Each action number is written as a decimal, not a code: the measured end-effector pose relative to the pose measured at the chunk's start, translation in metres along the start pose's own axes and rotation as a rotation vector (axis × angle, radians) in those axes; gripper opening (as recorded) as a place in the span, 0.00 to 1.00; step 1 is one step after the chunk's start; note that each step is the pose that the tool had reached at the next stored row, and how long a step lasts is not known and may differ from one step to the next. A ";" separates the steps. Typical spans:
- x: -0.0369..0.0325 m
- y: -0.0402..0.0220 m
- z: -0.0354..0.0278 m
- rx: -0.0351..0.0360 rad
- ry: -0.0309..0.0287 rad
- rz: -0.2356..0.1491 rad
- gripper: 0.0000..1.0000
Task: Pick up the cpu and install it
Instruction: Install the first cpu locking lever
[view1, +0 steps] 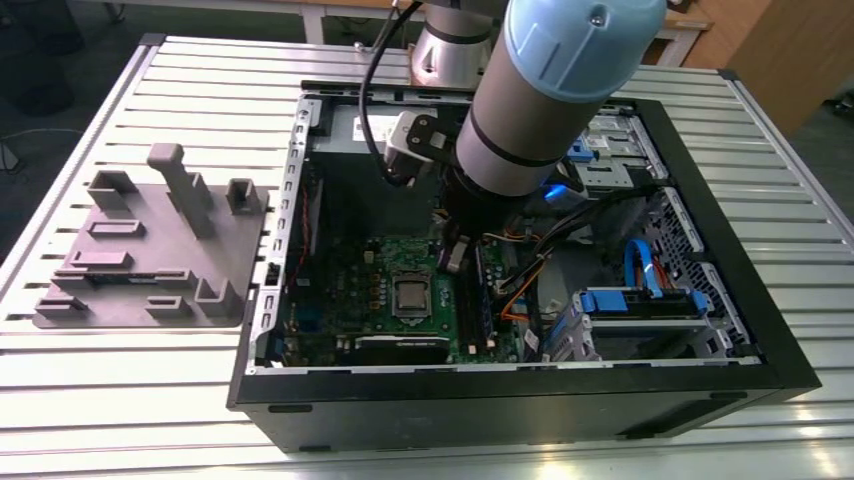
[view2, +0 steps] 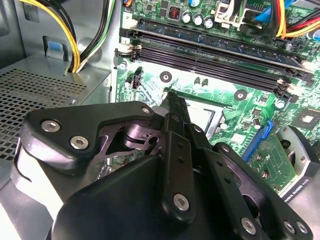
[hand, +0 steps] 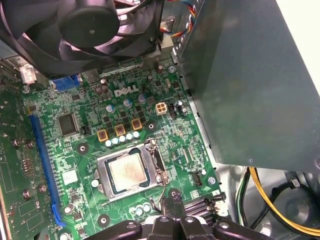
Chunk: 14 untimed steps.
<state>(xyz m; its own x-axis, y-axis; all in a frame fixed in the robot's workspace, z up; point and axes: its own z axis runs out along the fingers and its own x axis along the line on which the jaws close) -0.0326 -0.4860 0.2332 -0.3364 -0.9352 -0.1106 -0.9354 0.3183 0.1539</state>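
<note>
The cpu (hand: 129, 171) lies flat inside the socket frame (hand: 104, 184) on the green motherboard (hand: 125, 107), silvery top up, so it looks already seated, with the frame set round it to keep it square. The end effector (hand: 172, 201) hangs just beside the socket, at the edge nearest the memory slots (view2: 210, 55), its fingers drawn together into one narrow tip that grips nothing, clear of the chip. In the exterior view the arm (view1: 534, 110) reaches down into the open computer case (view1: 747, 300) above the socket. One cpu, one socket, one fan (hand: 85, 27), one grey fixture plate (view1: 147, 250) on the desk (view1: 80, 400), well apart from the socket
</note>
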 end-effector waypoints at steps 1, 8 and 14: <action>0.0000 0.0000 0.0000 0.0003 -0.0001 0.000 0.10; 0.0000 0.0000 0.0000 0.0026 -0.0005 -0.004 0.10; 0.0000 0.0000 0.0000 0.0046 -0.0010 -0.006 0.10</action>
<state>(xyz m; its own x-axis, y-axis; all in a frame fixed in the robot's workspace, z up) -0.0326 -0.4860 0.2332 -0.3307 -0.9370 -0.1124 -0.9380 0.3132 0.1487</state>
